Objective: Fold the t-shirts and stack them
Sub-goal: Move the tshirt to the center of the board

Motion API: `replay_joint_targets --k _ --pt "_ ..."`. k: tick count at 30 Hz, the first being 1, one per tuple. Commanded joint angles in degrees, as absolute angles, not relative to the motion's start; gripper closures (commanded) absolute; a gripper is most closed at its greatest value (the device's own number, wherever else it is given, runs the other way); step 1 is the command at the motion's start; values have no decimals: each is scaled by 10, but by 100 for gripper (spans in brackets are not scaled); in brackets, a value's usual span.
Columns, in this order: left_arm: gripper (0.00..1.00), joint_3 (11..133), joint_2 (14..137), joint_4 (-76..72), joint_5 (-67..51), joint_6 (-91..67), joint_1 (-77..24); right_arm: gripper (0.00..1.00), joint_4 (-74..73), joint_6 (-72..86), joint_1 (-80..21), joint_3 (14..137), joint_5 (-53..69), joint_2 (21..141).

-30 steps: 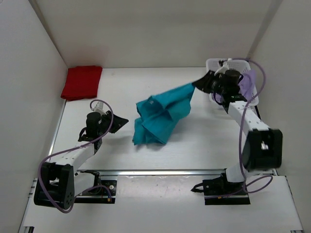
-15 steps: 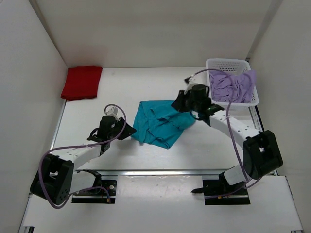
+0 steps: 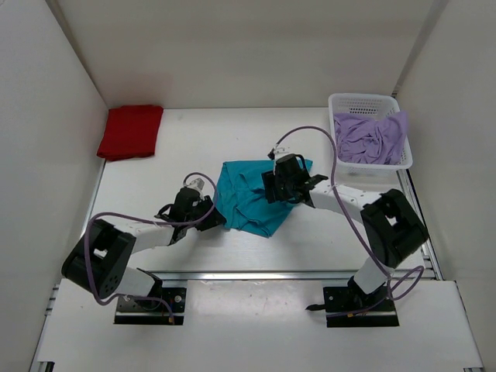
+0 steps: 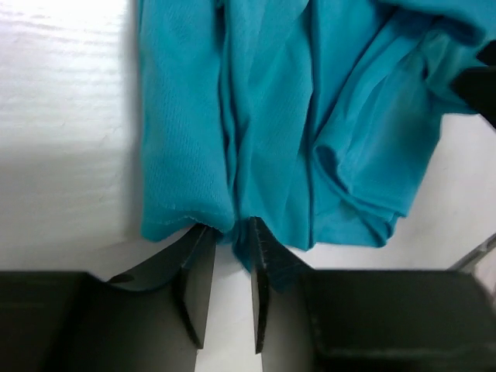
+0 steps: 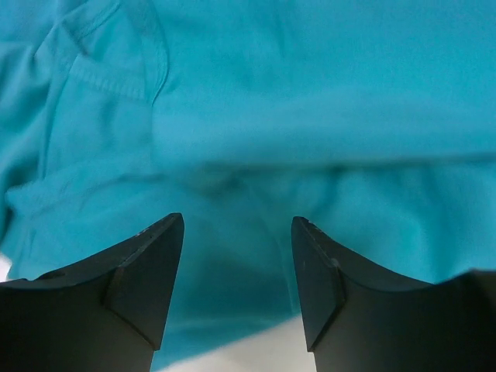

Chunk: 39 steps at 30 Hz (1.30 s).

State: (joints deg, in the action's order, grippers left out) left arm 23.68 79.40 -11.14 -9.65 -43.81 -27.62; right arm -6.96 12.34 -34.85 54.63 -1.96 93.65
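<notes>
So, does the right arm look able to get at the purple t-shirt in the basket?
Probably yes: the purple t-shirt lies uncovered in the open-topped basket, nothing stands between, and the right gripper is open and empty.

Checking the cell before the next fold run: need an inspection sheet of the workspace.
Surface: white table, no stains seen.
Job's things: red shirt folded in the back left corner; teal shirt crumpled mid-table; purple shirt bunched in the basket.
Clutter: white basket at back right; nothing else seen.
Tools: left tool at the teal shirt's near hem, jaws slightly apart; right tool wide open just over the same shirt.
Cables: purple cables loop along both arms.
Surroundings: white walls on three sides.
</notes>
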Motion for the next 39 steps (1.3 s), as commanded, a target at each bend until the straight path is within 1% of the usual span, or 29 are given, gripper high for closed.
replay_joint_targets --k 1,3,4,5,6,7,8,9,11,13,18,25,27,28,30,33,34,35,36,37,38,39 --pt "65 253 825 -134 -103 -446 -273 44 -49 96 -356 605 -43 984" --pt "76 264 838 -144 -104 -451 -270 45 -64 91 -347 636 -53 1016" --pt "79 278 845 -142 -107 -453 -269 47 -74 92 -347 660 -67 1033" --pt "86 285 848 -148 -111 -458 -266 51 -73 94 -347 670 -83 1041" --pt "92 287 848 -149 -109 -464 -265 62 -69 95 -345 673 -89 1042" --pt "96 292 845 -153 -106 -466 -260 69 -59 99 -346 675 -91 1039" --pt "100 298 842 -148 -103 -465 -260 79 -53 106 -345 673 -100 1028" --pt "100 308 839 -142 -95 -471 -258 88 -46 110 -345 672 -103 1010" --pt "100 318 820 -135 -88 -473 -250 99 -52 108 -352 662 -114 984" --pt "100 322 801 -134 -97 -480 -233 100 -70 109 -356 662 -116 946" --pt "100 374 727 -107 -119 -486 -183 100 -137 108 -374 649 -111 823" --pt "100 433 591 -51 -182 -479 -59 100 -272 114 -397 673 -18 652" --pt "100 442 564 -38 -186 -463 -37 100 -281 118 -394 686 -7 603" --pt "100 464 559 -22 -174 -453 -33 100 -282 123 -391 690 30 575" --pt "100 483 554 17 -147 -418 -38 100 -268 129 -356 681 89 540" --pt "100 476 542 26 -94 -385 -35 100 -234 153 -244 622 187 501" --pt "100 461 543 28 -82 -386 -28 100 -203 169 -187 581 244 497" --pt "100 439 546 13 -93 -396 -17 100 -161 197 -158 530 301 497" --pt "100 427 546 -16 -91 -406 -15 100 -139 213 -109 506 326 498" --pt "100 405 555 -35 -90 -410 -12 100 -81 247 -70 457 370 511" --pt "100 391 573 -43 -98 -430 -4 100 -30 275 -57 414 389 529" --pt "100 384 587 -61 -122 -449 21 100 10 283 -45 403 384 547"
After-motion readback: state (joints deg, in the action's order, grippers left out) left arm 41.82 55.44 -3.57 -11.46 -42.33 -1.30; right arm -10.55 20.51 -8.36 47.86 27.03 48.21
